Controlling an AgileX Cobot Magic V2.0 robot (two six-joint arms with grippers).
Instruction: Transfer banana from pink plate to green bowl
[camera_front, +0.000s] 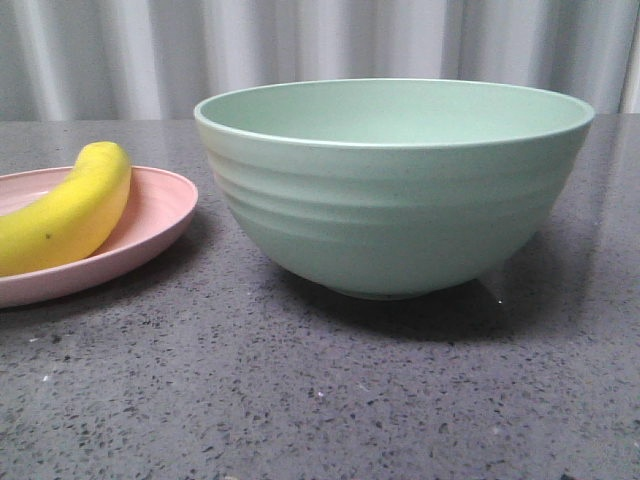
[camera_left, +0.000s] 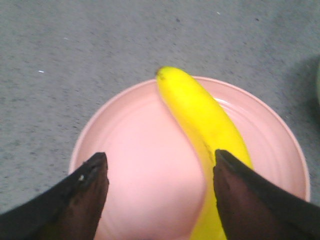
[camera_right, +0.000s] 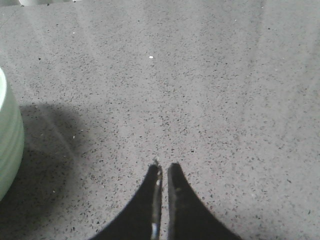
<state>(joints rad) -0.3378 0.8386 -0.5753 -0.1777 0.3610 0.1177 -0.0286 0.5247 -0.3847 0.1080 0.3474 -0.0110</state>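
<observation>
Banana (camera_front: 70, 210) lies on pink plate (camera_front: 165, 215), at 9 o'clock of green bowl (camera_front: 390, 190). Left gripper (camera_left: 157, 175) released, above plate. Right gripper (camera_right: 164, 172) clenched, empty, over table (camera_right: 200, 90).

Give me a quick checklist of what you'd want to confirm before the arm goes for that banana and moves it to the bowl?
1. Banana lies on the pink plate: ok.
2. Left gripper open wide above the plate: ok.
3. Gripper centred on the banana: not ok; the banana sits against one finger rather than midway between the two.
4. Green bowl upright beside the plate: ok.
5. Bowl free to receive the banana: cannot tell, since the front view shows only its upper inner wall.
6. Right gripper out of the way: ok; shut, over bare table beside the bowl.
</observation>
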